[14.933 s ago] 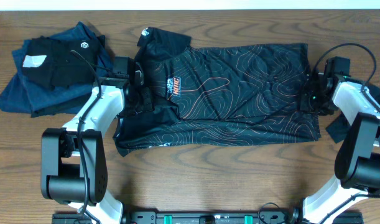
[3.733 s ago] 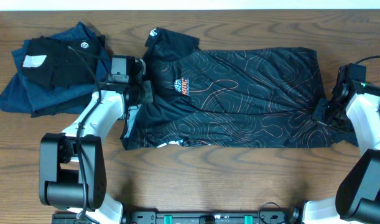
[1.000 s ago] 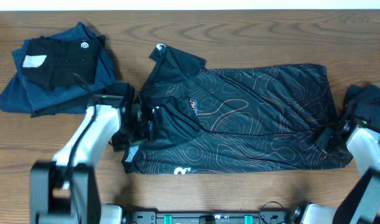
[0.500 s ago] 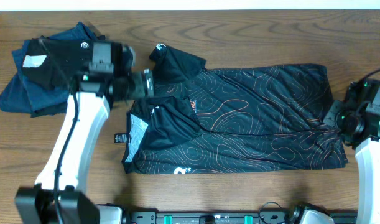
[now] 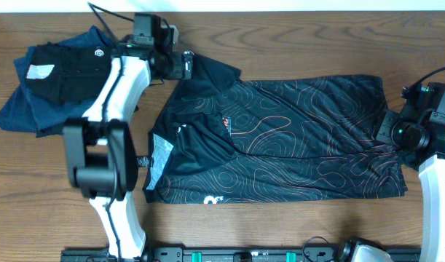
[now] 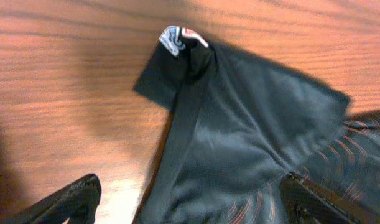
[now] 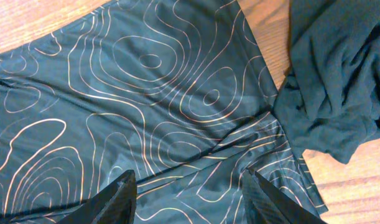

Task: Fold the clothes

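The black T-shirt (image 5: 295, 138) with orange-white contour lines lies spread across the table, its collar end at the left and partly folded over. Its far sleeve (image 5: 207, 69), with a small logo at the tip (image 6: 177, 38), points to the back left. My left gripper (image 5: 184, 64) hovers open over that sleeve (image 6: 239, 124), one finger (image 6: 74, 199) over bare wood, the other (image 6: 314, 199) over the cloth. My right gripper (image 5: 392, 135) hovers open over the shirt's right hem (image 7: 177, 124), its fingers (image 7: 115, 199) holding nothing.
A pile of dark blue and black garments (image 5: 62, 80) sits at the back left. Another dark garment (image 7: 339, 81) lies crumpled just right of the shirt's hem. The wooden table (image 5: 280, 33) shows behind and in front of the shirt.
My left gripper has swung from the shirt's collar area up to the far sleeve. My right gripper has risen higher above the middle of the hem.
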Motion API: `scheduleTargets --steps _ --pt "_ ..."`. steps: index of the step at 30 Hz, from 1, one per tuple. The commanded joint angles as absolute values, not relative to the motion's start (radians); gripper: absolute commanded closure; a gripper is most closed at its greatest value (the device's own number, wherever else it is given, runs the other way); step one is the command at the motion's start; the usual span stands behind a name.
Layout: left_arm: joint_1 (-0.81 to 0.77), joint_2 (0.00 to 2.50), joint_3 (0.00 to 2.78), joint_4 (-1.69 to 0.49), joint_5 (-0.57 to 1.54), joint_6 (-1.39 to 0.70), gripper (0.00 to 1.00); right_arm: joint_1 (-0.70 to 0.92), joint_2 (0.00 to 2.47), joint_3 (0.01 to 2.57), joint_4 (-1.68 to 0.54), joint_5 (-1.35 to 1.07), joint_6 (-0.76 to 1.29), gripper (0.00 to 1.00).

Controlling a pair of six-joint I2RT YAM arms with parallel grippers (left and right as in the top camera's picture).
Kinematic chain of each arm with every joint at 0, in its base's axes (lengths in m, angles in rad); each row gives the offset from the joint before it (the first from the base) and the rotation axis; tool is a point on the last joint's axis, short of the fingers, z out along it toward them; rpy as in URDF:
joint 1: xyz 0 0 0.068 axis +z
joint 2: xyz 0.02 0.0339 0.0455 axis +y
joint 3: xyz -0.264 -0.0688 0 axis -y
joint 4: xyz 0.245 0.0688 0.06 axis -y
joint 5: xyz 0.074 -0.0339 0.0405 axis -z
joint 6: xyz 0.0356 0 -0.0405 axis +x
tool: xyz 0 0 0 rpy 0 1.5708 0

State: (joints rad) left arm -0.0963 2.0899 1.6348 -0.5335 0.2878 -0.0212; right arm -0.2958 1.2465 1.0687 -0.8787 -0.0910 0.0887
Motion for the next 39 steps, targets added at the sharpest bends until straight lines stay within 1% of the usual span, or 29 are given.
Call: scheduleTargets --steps 1,11,16,21,26,28,32,33,35,38,39 --pt "-0.102 2.153 1.663 -0.495 0.355 0.004 0.06 -0.286 1.25 1.084 -0.884 -0.098 0.07 0.46" --pt "-0.133 2.258 1.663 -0.346 0.355 0.004 0.08 -0.285 1.25 1.084 -0.91 -0.098 0.074 0.47" --pt "-0.139 2.282 1.663 -0.334 0.347 0.007 0.2 -0.285 1.25 1.084 -0.912 -0.098 0.074 0.48" --pt "-0.139 2.289 1.663 -0.333 0.28 0.019 0.24 -0.285 1.25 1.084 -0.918 -0.098 0.073 0.49" --pt "-0.139 2.29 1.661 -0.334 0.276 0.03 0.31 -0.285 1.25 1.084 -0.921 -0.098 0.074 0.48" --pt "-0.139 2.29 1.661 -0.335 0.275 0.03 0.32 -0.285 1.25 1.084 -0.925 -0.098 0.073 0.48" --pt "-0.138 2.29 1.661 -0.334 0.255 0.03 0.41 -0.285 1.25 1.084 -0.929 -0.098 0.073 0.48" --pt "-0.138 2.29 1.661 -0.334 0.239 0.03 0.47 -0.285 1.25 1.084 -0.931 -0.098 0.073 0.48" --pt "-0.138 2.29 1.661 -0.334 0.216 0.03 0.51 -0.285 1.25 1.084 -0.933 -0.098 0.073 0.48" --pt "-0.138 2.293 1.661 -0.334 0.216 0.03 0.64 -0.285 1.25 1.084 -0.934 -0.098 0.073 0.49" --pt "-0.138 2.295 1.661 -0.334 0.216 0.03 0.66 -0.285 1.25 1.084 -0.935 -0.098 0.074 0.49"
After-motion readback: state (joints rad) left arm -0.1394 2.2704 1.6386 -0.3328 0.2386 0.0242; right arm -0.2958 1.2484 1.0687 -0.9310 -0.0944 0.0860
